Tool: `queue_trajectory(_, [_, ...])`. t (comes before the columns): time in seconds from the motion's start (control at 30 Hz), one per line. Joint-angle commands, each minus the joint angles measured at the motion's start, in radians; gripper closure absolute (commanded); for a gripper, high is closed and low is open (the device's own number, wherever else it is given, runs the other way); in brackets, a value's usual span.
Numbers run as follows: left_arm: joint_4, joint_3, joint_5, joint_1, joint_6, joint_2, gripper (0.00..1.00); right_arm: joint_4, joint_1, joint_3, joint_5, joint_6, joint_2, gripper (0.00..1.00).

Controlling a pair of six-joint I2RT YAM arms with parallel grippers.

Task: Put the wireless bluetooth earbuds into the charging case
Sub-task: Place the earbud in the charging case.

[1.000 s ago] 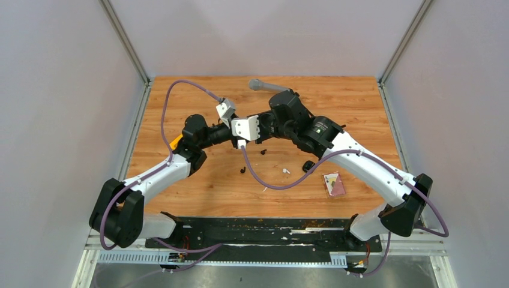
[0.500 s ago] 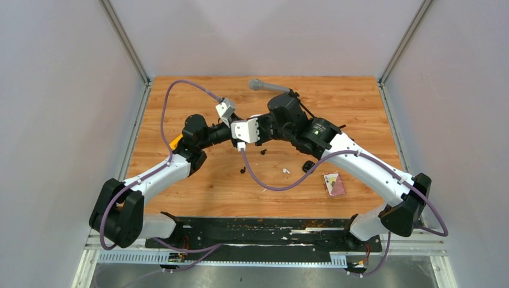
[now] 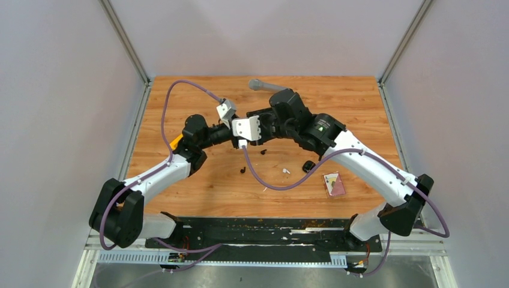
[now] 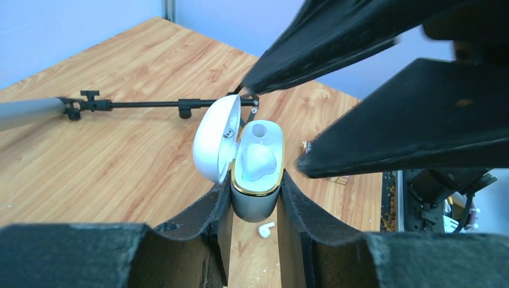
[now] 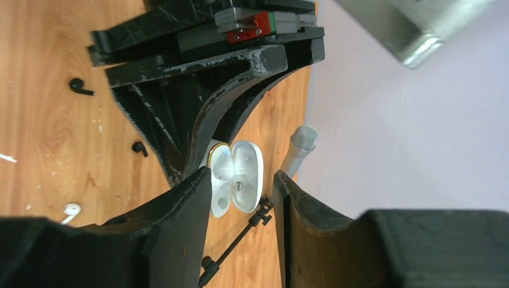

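Note:
My left gripper (image 4: 255, 193) is shut on the charging case (image 4: 257, 201), a white case with a gold rim held above the table, its lid (image 4: 215, 141) swung open. One white earbud (image 4: 259, 161) sits in a well of the case. My right gripper (image 5: 242, 177) stands open, nothing between its fingers, with the open case (image 5: 235, 180) just beyond its fingertips. Another white earbud (image 3: 286, 171) lies on the table below, also seen from the left wrist (image 4: 266, 230). Two black earbuds (image 5: 79, 87) (image 5: 140, 148) lie on the wood nearby.
A grey microphone (image 3: 264, 85) on a thin black rod (image 4: 150, 104) lies at the far side of the table. A small printed packet (image 3: 334, 183) and a black rounded object (image 3: 308, 165) lie near the right arm. A thin white sliver (image 3: 265, 189) rests toward the front.
The right gripper's jaws have parted and its wrist has shifted slightly. The left arm and the case have stayed put.

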Motion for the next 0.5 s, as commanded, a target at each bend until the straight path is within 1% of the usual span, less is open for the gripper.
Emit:
queue_trajectory(0.0, [0.069,0.025,0.006,0.003,0.040,-0.033,1.00,-0.210,-0.028,0.153,-0.132,0.073,0.005,0.56])
queue_trajectory(0.07, [0.070,0.024,0.005,0.007,0.045,-0.031,1.00,-0.276,-0.046,0.196,-0.188,0.087,-0.002,0.54])
queue_trajectory(0.17, [0.068,0.022,0.011,0.010,0.054,-0.030,1.00,-0.311,-0.078,0.225,-0.242,0.131,-0.027,0.51])
queue_trajectory(0.27, [0.067,0.021,0.015,0.012,0.054,-0.030,1.00,-0.287,-0.166,0.225,-0.305,0.258,-0.048,0.50])
queue_trajectory(0.33, [0.065,0.021,0.021,0.016,0.050,-0.035,1.00,-0.261,-0.267,0.179,-0.371,0.385,-0.062,0.51])
queue_trajectory(0.4, [0.058,0.021,0.027,0.024,0.047,-0.041,1.00,-0.212,-0.372,0.092,-0.418,0.509,-0.079,0.52])
queue_trajectory(0.47, [0.048,0.021,0.030,0.039,0.038,-0.051,1.00,-0.189,-0.456,-0.006,-0.470,0.564,-0.094,0.55])
